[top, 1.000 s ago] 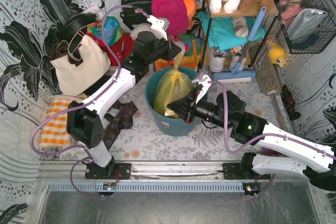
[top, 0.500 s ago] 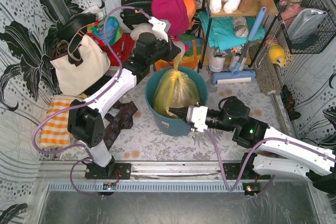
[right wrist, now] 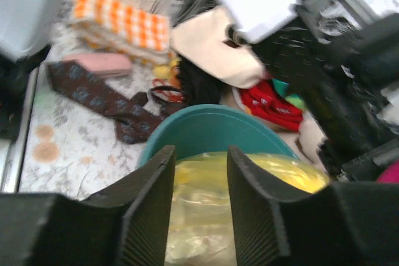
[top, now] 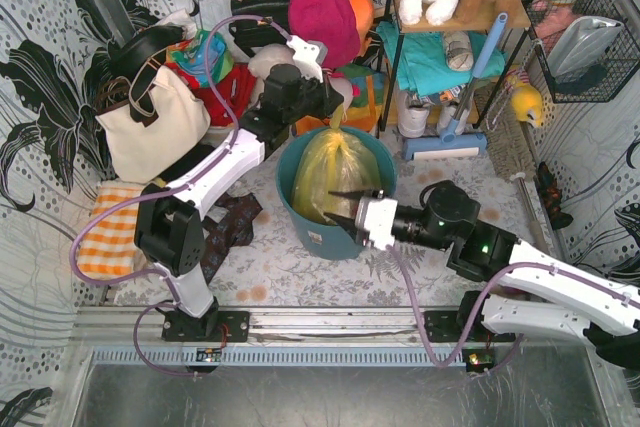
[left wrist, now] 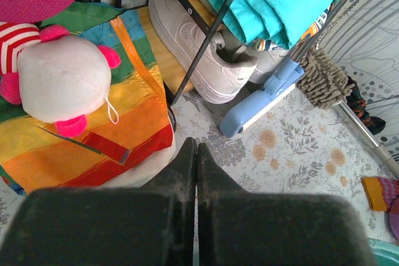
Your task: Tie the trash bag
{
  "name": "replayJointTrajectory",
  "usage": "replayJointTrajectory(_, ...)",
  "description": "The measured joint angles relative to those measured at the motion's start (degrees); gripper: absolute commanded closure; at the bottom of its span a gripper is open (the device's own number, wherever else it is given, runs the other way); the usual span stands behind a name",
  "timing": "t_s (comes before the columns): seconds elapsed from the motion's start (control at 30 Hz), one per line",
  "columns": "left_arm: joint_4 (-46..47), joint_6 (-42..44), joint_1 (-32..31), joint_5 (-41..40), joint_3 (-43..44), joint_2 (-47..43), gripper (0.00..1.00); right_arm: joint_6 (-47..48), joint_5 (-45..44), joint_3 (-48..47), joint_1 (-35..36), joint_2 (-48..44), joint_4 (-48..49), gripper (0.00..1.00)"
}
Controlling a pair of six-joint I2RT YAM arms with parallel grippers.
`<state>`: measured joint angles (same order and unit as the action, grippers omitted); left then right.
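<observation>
Right tool (right wrist: 201, 154) parted, glossy wrinkled yellow-green trash bag (top: 335, 162), round teal bucket (top: 313, 237)

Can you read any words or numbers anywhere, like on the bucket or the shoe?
None: no word, number or brand can be read in any view.
The teal bucket, the trash bag and the white shoe show no writing that can be made out.

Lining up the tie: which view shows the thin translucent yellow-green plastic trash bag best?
Top external: the trash bag shows body and drawn-up neck in the teal round plastic bucket. Right wrist: only its blurred top; left wrist: none.
</observation>
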<state>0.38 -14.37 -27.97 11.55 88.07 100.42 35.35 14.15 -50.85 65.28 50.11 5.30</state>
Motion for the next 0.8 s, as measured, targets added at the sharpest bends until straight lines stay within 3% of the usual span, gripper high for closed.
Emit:
replayJointTrajectory(0.1, 0.0, 0.0, 0.0, 0.0, 0.0, 0.0, 1.0, -10.6, -10.8, -3.6, 0.0, 1.0, 0.2, 0.43)
replayJointTrajectory(0.27, 0.0, 0.0, 0.0, 0.1, -0.2, -0.9, 1.0, -34.0, -26.7, -10.1, 0.0, 2.8, -5.1, 0.37)
replayJointTrajectory(0.53, 1.0, -0.6, 0.0, 2.1, -4.0, -6.8, 1.0, -69.7, -32.0, -11.4, 0.0, 7.3, -16.0, 0.3)
replayJointTrajectory(0.57, 1.4, -0.8, 0.0, 2.4, -4.6, -7.6, 1.0, -72.5, -31.7, -11.4, 0.0, 8.0, -16.5, 0.32)
replayJointTrajectory(0.8, 3.5, -1.5, 0.0, 3.6, -7.3, -11.8, 1.0, -83.5, -29.2, -11.0, 0.0, 11.8, -16.7, 0.78)
